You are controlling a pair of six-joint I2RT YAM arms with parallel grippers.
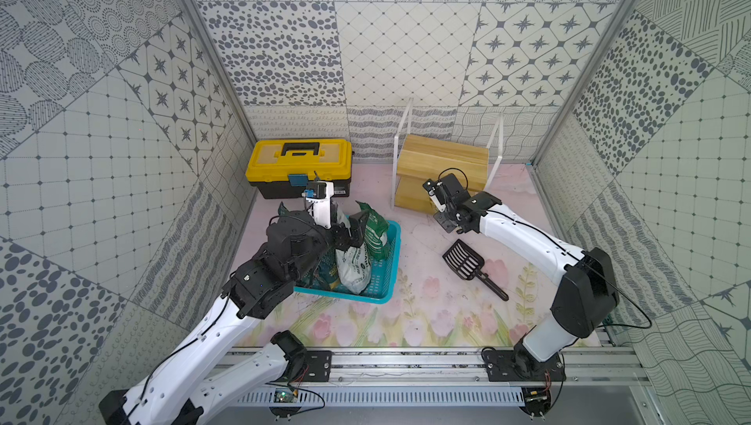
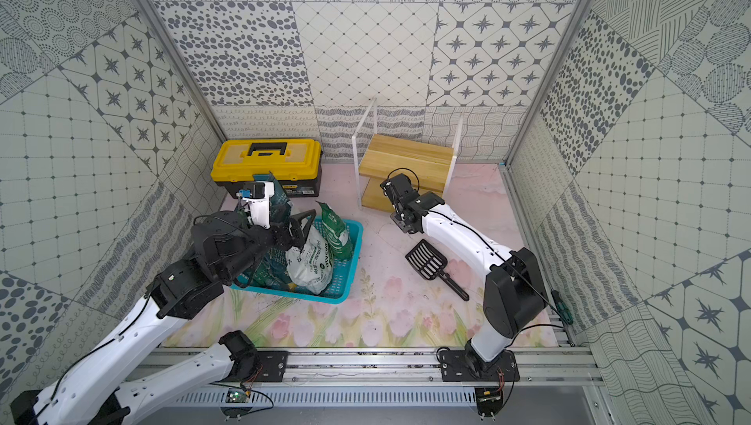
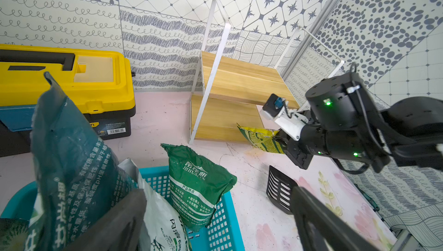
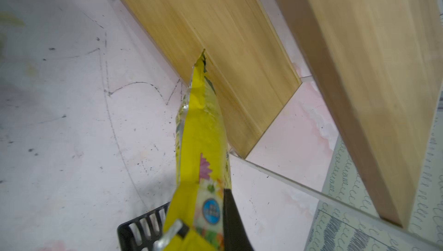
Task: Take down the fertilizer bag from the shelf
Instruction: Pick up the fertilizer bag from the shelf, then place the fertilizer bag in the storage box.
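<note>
The take-down looks underway: the right hand [image 3: 280,141] clamps tight on the yellow fertilizer bag [image 3: 260,138], which hangs just in front of the lower board [image 3: 223,117] of the shelf [image 3: 239,77]. The left hand [image 1: 351,232] gapes empty. Next: draw the bag clear and lower it to the surface [image 1: 422,240].

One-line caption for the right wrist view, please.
Right gripper shut on the yellow fertilizer bag, its tip by the lower shelf board; black scoop nearby.

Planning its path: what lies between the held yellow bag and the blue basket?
Only bare pink mat; the left wrist view shows it between yellow bag and basket.
</note>
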